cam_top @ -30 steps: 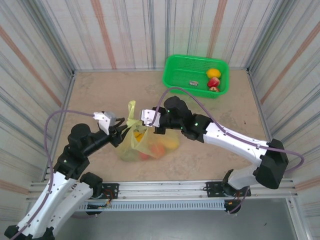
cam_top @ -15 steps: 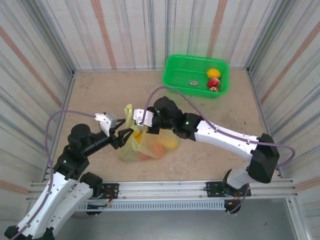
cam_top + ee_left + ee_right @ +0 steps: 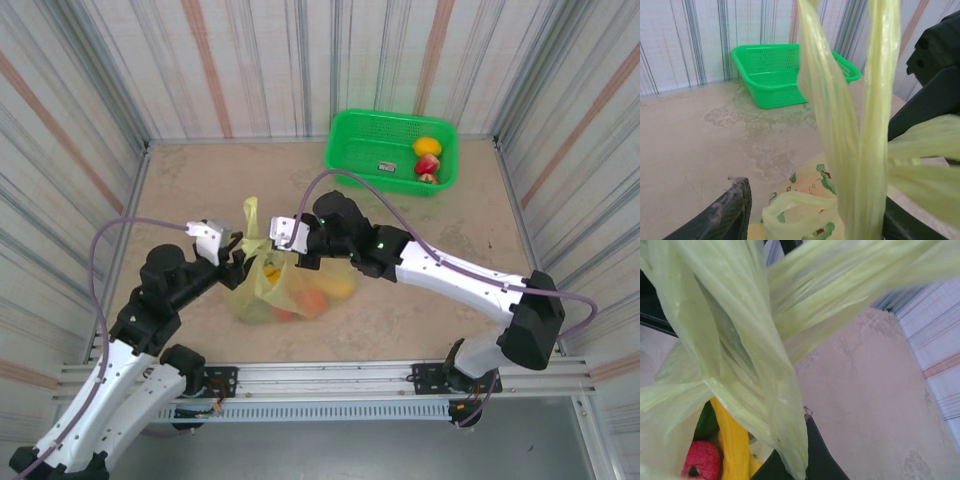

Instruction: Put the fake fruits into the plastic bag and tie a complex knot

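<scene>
1. Nearest the arm bases, mid-table: plastic bag [image 3: 272,295] sits slumped, with fake fruits [image 3: 325,295] inside; yellow, red and orange show through the film.
2. Just behind, left gripper [image 3: 233,258]: jaws apart, one twisted handle strand running up between them, not pinched.
3. Right gripper [image 3: 291,240]: clenched on the other handle, drawn across the bag mouth.
4. Far corner: green basket [image 3: 350,135] holds a few more fruits [image 3: 427,158].
5. Risks: the loose strand may slip from the open left jaws and undo the crossing; a hard right pull could tear the film; knotting now would strand the basket fruits.
</scene>
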Motion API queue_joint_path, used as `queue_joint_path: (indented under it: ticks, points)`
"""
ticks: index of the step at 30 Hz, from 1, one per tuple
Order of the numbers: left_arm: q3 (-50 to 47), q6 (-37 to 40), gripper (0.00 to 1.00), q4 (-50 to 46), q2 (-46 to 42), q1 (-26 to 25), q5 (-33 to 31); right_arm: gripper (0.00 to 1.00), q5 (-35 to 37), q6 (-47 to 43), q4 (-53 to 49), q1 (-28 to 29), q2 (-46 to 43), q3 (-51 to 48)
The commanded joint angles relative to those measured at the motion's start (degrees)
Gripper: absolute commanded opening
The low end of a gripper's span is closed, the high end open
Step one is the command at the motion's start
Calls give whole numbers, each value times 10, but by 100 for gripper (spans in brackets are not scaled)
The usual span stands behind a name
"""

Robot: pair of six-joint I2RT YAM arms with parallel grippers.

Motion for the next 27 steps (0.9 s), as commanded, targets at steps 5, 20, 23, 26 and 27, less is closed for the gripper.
queue_joint_path:
  ticks: [5,20,23,26,27]
  points:
    - [2,7,56,2,-2,-3,56,0,-3,21,0,-3,-4,18]
    - [-10,-4,76,14,-30,-3,76,0,18,10,-12,14,36,37]
    - [-12,-13,81,22,-32,-2,68,0,15,10,-6,24,43,36]
    - [-15,-22,82,34,-28,0,78,0,16,10,2,34,52,37]
    - [-14,-23,82,37,-25,2,81,0,16,10,6,37,53,36]
